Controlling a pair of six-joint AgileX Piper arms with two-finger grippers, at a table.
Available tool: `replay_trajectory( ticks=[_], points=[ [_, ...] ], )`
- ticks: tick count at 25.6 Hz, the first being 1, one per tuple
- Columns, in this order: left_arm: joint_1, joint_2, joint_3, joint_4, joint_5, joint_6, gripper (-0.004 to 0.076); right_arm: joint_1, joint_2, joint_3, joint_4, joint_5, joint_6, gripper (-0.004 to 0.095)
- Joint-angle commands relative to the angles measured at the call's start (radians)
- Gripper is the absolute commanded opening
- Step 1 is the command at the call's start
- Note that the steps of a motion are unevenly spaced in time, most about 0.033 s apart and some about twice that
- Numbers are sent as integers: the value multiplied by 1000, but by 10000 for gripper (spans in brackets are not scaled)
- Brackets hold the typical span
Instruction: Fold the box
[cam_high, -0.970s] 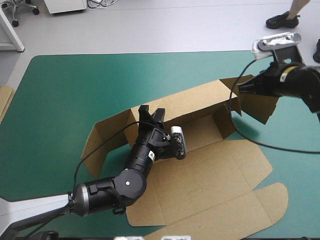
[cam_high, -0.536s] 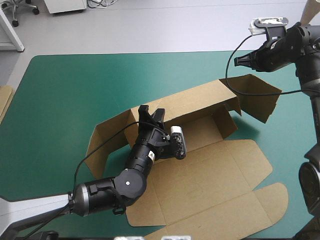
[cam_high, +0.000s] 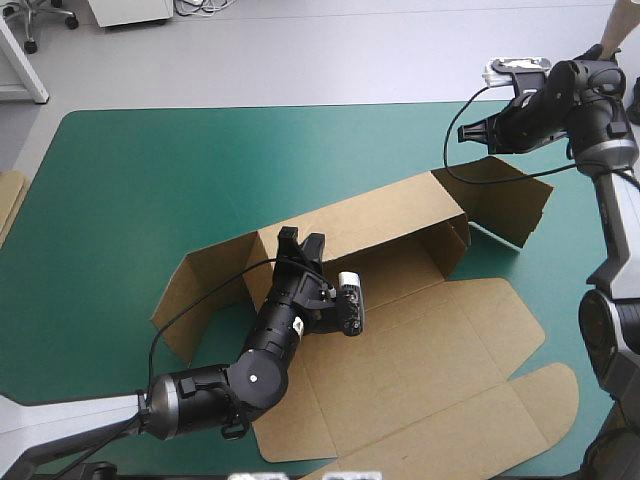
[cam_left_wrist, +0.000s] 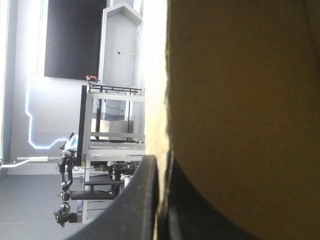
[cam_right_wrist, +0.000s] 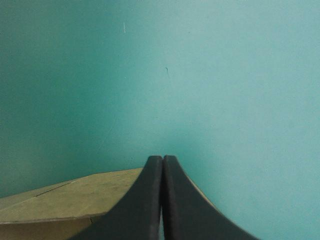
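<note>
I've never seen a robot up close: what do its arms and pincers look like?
The left arm and right arm are rounded black segments with grey links; the left has a silver-grey band at one joint. The left pincer and right pincer are each two broad black curved fins.

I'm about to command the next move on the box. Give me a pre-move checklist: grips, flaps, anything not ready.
1. Left gripper holding the box: ok. Its jaws are shut on the top edge of the back wall, with board between them in the left wrist view.
2. Right gripper free: ok. Its jaws are shut on nothing, over the teal-green cover.
3. Back wall raised: ok.
4. Right end flap tucked in: not ok, it splays outward.
5. Left end flap tucked in: not ok, it also stands open outward.
6. Front panels raised: not ok, they lie flat on the table.
</note>
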Motion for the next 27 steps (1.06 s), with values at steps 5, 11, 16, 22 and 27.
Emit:
replay_trajectory(
  ticks=[5, 11, 16, 22, 27],
  points=[
    [-9, -30, -17, 36, 31, -37, -10, -7, -41, -32, 54, -60, -29, -15],
    [-9, -30, -17, 49, 31, -61, -10, -5, -41, -8, 91, 29, -46, -15],
    [-9, -30, -17, 49, 37, -83, -10, -5, -101, 95, 93, 29, -53, -15],
    [-9, -30, -17, 49, 37, -88, -10, -5, -175, 183, 93, 29, -66, -15],
    [-9, -30, -17, 51, 37, -94, -10, -5, -227, 256, 94, 29, -66, -15]
  ],
)
